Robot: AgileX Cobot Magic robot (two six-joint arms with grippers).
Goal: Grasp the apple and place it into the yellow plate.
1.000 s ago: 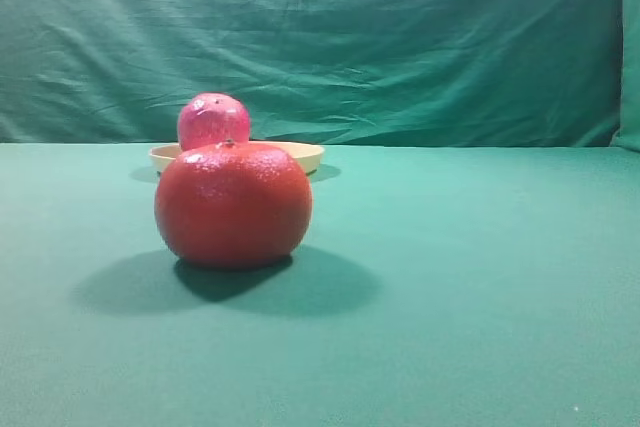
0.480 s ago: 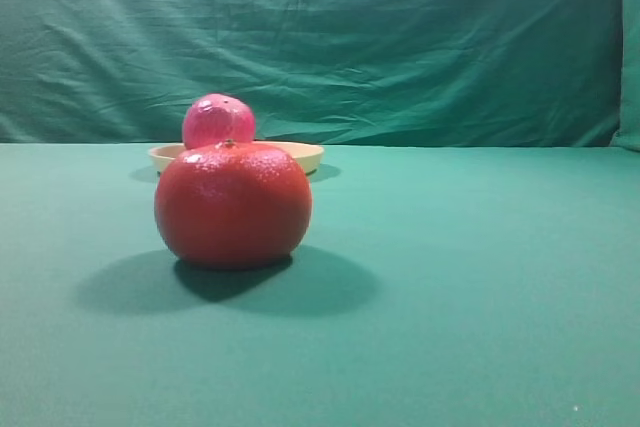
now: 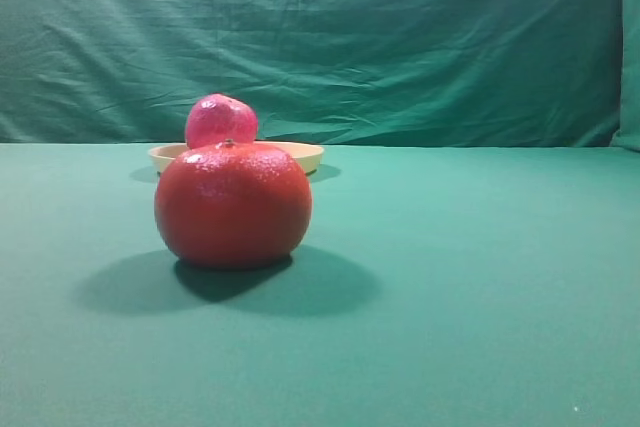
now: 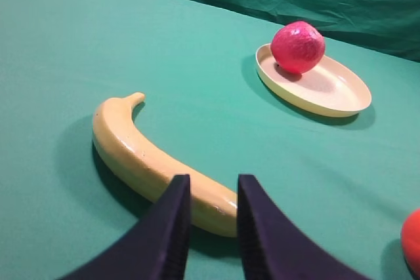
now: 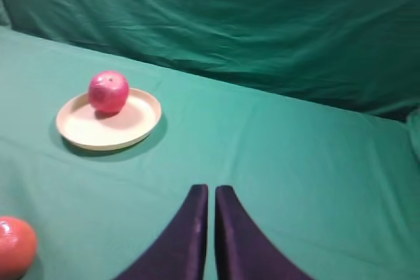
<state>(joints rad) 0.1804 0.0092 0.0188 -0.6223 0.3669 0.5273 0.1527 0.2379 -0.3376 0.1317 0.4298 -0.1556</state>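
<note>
You see the apple (image 5: 108,91) resting inside the yellow plate (image 5: 139,128), near its rim, so placement looks done. Left gripper (image 4: 211,227) jaws stand slightly parted over the banana (image 4: 151,159); right gripper (image 5: 207,227) jaws are pressed together, empty, well apart from the plate.

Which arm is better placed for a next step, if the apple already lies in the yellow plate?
Neither arm: the apple already rests in the yellow plate; both empty end effectors, left and right, sit back from it.
</note>
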